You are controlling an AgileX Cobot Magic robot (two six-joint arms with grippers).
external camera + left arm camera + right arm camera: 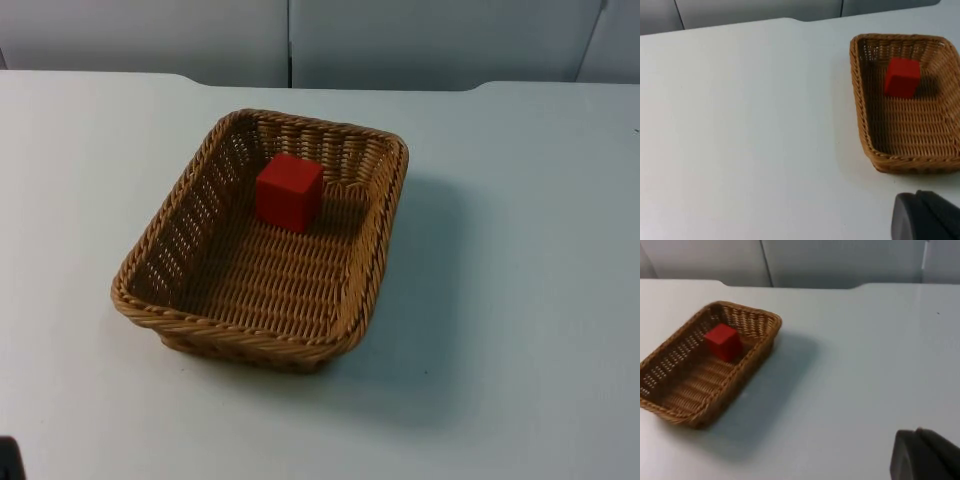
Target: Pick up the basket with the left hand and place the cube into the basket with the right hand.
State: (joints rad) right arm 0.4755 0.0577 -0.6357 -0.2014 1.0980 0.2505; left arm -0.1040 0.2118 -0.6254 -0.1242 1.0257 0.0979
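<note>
A brown wicker basket rests on the white table, near its middle. A red cube sits inside it, on the woven floor close to the far wall. In the left wrist view the basket with the cube lies ahead of my left gripper, with bare table between them. My right gripper is also drawn back from the basket and cube, on the basket's other side. Neither gripper touches the basket or the cube.
The grey partition wall closes off the table's far edge behind the basket. White table top stretches on all sides of the basket. A small dark shape sits at the near left corner of the top view.
</note>
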